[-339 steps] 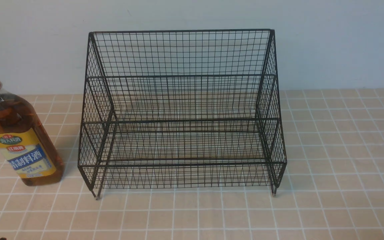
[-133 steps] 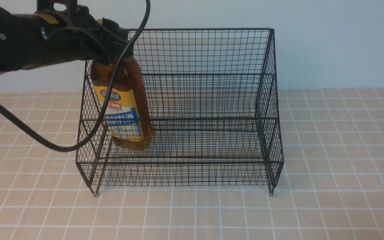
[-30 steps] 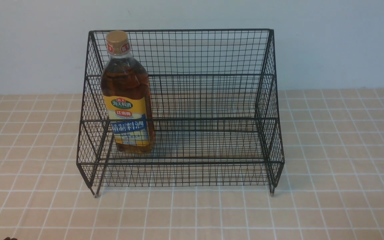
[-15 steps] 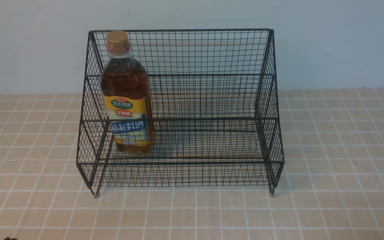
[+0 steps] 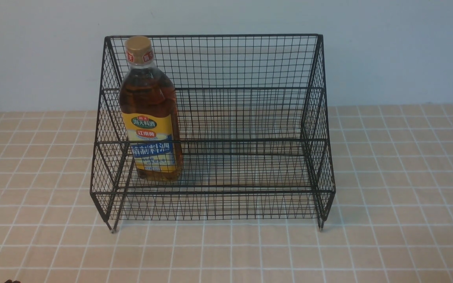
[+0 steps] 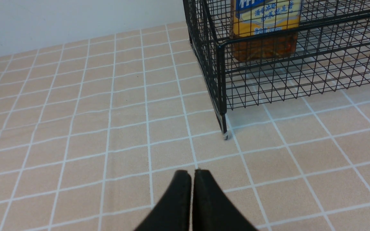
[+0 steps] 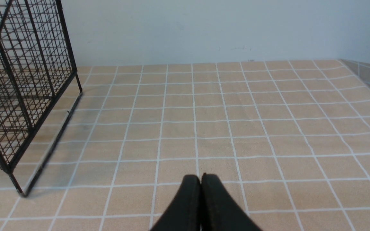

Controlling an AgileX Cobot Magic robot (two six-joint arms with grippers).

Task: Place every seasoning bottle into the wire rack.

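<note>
A tall seasoning bottle (image 5: pixel 150 114) of amber liquid, with a gold cap and a yellow and blue label, stands upright at the left end of the black wire rack (image 5: pixel 250 118), on its floor. The left wrist view shows the bottle's lower part (image 6: pixel 263 35) behind the rack's front corner (image 6: pixel 220 80). My left gripper (image 6: pixel 191 175) is shut and empty, low over the tiles in front of the rack's left foot. My right gripper (image 7: pixel 201 179) is shut and empty too, over the tiles to the right of the rack (image 7: pixel 18 96).
The rack stands on a beige tiled counter (image 5: pixel 399 177) against a pale wall (image 5: pixel 399 51). A dark bit of the left arm shows at the bottom left edge (image 5: pixel 11 281). The counter's right end turns up into a low edge (image 7: pixel 365 72).
Over the last second nothing has moved. Earlier the left gripper carried the bottle from the counter at the left into the rack, let go and drew back.
</note>
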